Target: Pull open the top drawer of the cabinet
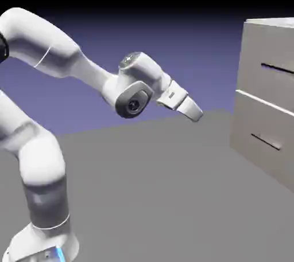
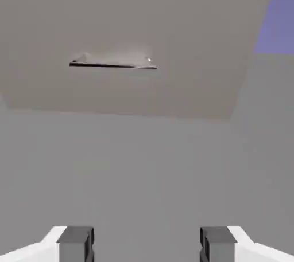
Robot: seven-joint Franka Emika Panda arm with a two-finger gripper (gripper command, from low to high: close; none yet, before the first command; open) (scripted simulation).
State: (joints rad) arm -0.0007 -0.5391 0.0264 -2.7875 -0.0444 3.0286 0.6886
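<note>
Our claw (image 1: pixel 196 117), jaws spread on nothing, hangs well short of and below the top drawer (image 1: pixel 272 49), whose bar handle (image 1: pixel 278 68) sits near the cabinet's (image 1: pixel 270 22) upper edge.

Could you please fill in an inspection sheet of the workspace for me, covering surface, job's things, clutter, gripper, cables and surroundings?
Surface: plain grey floor, no marks made out
Job's things: cabinet at the exterior view's right; top drawer flush in it, its dark bar handle untouched; lower drawer also closed, with a similar handle
Clutter: nothing seen
Gripper: open, nothing between the fingertips, short of the cabinet and angled downward
Cables: nothing seen
Surroundings: blue-violet backdrop, darkening to black at the top
</note>
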